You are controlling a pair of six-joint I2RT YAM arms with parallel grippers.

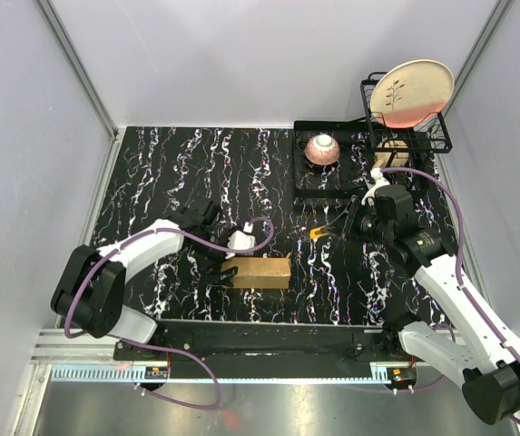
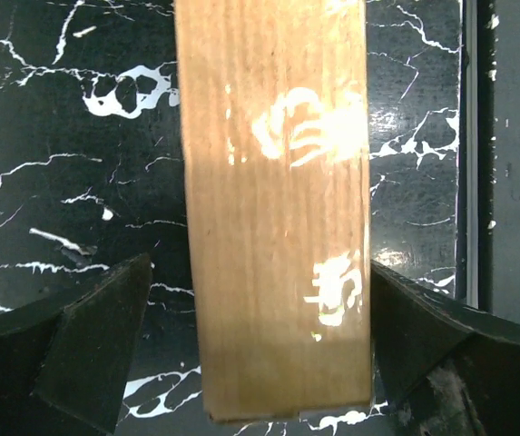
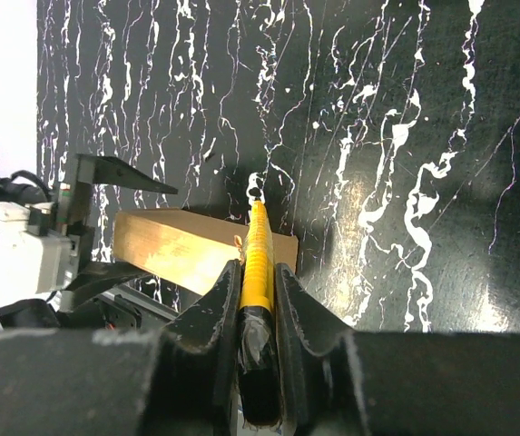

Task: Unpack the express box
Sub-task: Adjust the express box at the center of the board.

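From the top camera I see the express box (image 1: 261,272) lying flat on the black marbled table (image 1: 196,163), near the front edge and about midway between the two arms. Its lid is down. The left gripper (image 1: 230,270) sits at the box's left end, but from up there I cannot read how its jaws stand.

The left wrist camera settles that. The jaws are spread wide and straddle the box without clamping it. One of the pads (image 2: 96,350) has a clear strip of table between it and the cardboard. The other sits right at the box's edge, and I cannot tell whether it touches. This view also shows bright patches of glare on the brown top.

The right gripper (image 3: 258,282) is closed tight on the yellow utility knife (image 3: 258,259), with the handle pinched between the fingers and the tip pointing away from the wrist. In that wrist view the tip seems to overlap the box's end. The top view shows the knife held near the box's right end but apart from it.

Only the top camera shows the back right corner. A plate (image 1: 412,91) stands on edge in a black wire rack (image 1: 441,136), and a pinkish bowl (image 1: 322,150) sits just beside it.
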